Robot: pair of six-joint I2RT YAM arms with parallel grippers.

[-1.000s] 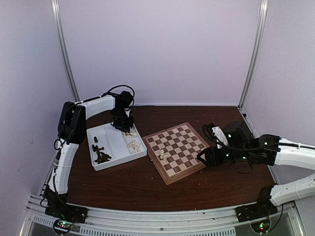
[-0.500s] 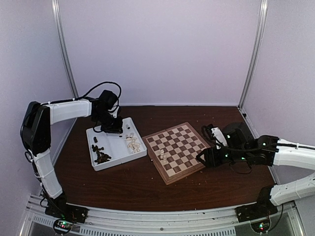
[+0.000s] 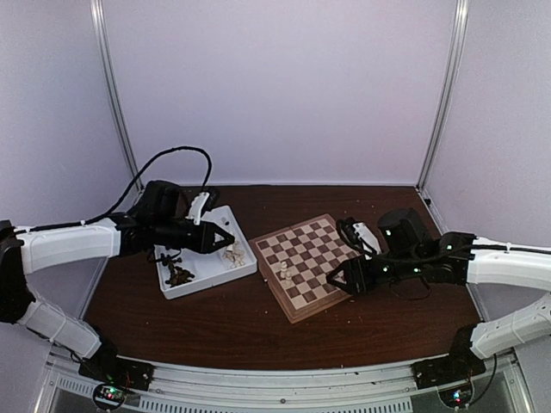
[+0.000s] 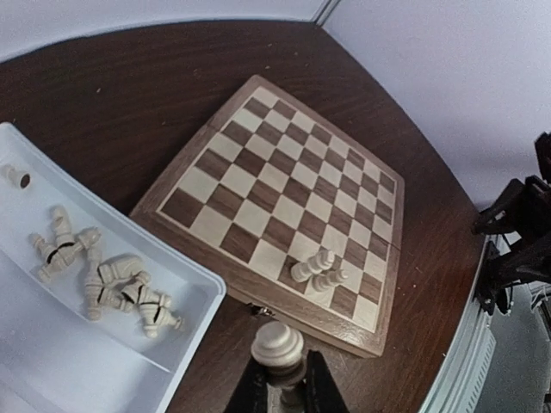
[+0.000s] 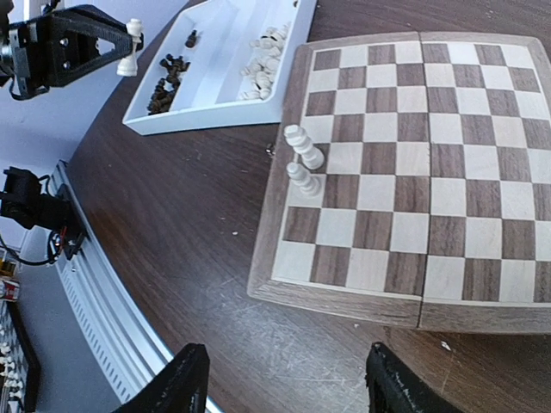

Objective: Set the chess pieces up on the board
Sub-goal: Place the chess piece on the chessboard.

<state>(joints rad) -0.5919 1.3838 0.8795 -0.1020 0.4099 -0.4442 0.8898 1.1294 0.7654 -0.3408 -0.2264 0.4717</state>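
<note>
The left gripper (image 3: 225, 238) is pinching a cream-white pawn (image 4: 277, 344) between its pressed-together fingers (image 4: 256, 394). It is holding the pawn in the air, near the side of the white plastic tray (image 3: 205, 261) that is facing the chessboard (image 3: 310, 249).

The tray and the chessboard are sitting close together on a dark wooden table (image 3: 241, 327), with the tray to the left. The board is turned at an angle, so one corner is pointing toward the arms' bases.

Two cream-white pieces (image 5: 301, 159) are sitting side by side on squares near the board's near-left edge. The other squares are showing bare.

In the tray, a cluster of cream-white pieces (image 4: 103, 280) is lying in the compartment nearest the board. A heap of dark brown pieces (image 3: 179, 275) is lying in another compartment, further from it.

The right gripper (image 5: 280, 387) is hovering well above the table just off the board's right side. Its fingers (image 5: 176, 387) are spread apart and are gripping nothing.
</note>
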